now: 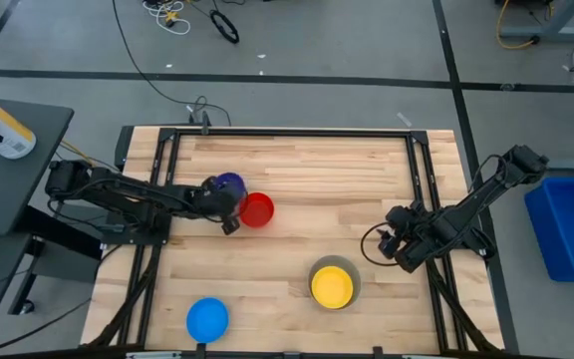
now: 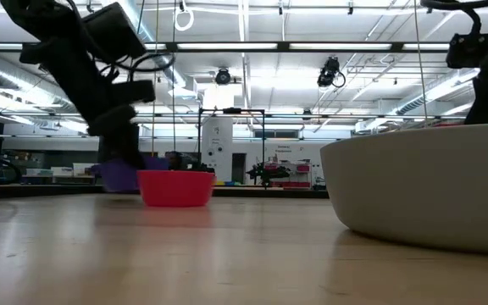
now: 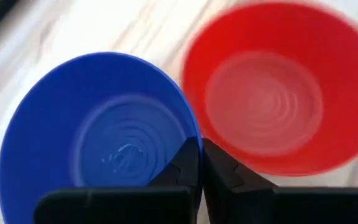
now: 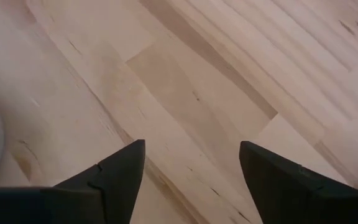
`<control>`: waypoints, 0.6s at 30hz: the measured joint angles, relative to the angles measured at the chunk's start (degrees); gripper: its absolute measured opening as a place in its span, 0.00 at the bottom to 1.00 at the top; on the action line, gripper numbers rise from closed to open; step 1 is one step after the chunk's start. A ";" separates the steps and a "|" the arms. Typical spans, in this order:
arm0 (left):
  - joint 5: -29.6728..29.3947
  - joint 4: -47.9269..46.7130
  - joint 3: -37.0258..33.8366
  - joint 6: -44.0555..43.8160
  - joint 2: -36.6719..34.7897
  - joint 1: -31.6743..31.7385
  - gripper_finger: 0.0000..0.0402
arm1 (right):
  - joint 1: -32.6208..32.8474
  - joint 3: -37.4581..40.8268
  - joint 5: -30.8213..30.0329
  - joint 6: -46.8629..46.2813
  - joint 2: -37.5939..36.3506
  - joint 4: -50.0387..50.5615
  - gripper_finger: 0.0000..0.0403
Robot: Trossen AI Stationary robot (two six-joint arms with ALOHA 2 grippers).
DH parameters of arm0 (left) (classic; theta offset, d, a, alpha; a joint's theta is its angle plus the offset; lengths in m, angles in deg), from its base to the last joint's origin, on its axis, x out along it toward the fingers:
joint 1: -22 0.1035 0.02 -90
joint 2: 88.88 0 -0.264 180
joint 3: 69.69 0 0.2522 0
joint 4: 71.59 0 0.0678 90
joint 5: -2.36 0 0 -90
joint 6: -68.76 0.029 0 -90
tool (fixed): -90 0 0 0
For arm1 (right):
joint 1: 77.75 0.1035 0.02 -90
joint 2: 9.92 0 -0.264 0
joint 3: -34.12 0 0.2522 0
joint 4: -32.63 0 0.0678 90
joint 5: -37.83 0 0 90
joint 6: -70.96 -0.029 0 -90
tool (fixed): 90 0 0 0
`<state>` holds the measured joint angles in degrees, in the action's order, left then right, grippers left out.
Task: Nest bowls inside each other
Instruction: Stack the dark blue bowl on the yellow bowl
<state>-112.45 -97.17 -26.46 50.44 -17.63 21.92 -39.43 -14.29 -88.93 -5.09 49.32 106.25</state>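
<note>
The dark blue-purple bowl point(image 1: 229, 184) point(image 3: 104, 137) is held just off the table, right next to the red bowl point(image 1: 257, 210) point(image 3: 266, 99) at the table's left middle. My left gripper point(image 1: 227, 211) point(image 3: 201, 146) is shut on the dark blue-purple bowl's rim. The yellow bowl point(image 1: 332, 286) rests inside the grey bowl point(image 1: 351, 271) near the front, right of centre. The bright blue bowl point(image 1: 207, 319) stands alone at the front left. My right gripper point(image 1: 403, 255) point(image 4: 191, 155) hangs open over bare wood at the right, with nothing between its fingers. My left gripper pinches the dark blue-purple bowl's rim point(image 3: 194, 134) on the side that faces the red bowl. One finger is inside the bowl and one outside. The fingers slant down from the table's left side. The bowl's base is just off the table.
The grey bowl point(image 2: 422, 186) looms large at the right of the low view. A black frame rail point(image 1: 152, 189) runs along each side of the wooden table. Bare wood lies between the red bowl and my right arm.
</note>
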 joint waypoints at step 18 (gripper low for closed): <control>-3.34 7.61 12.80 15.87 0.31 -10.19 0.02 | 0.00 0.00 -0.04 0.98 0.00 -7.60 0.61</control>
<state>-115.80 -89.56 -13.66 66.31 -17.33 11.73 -39.42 -14.29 -88.97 -4.11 49.32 98.65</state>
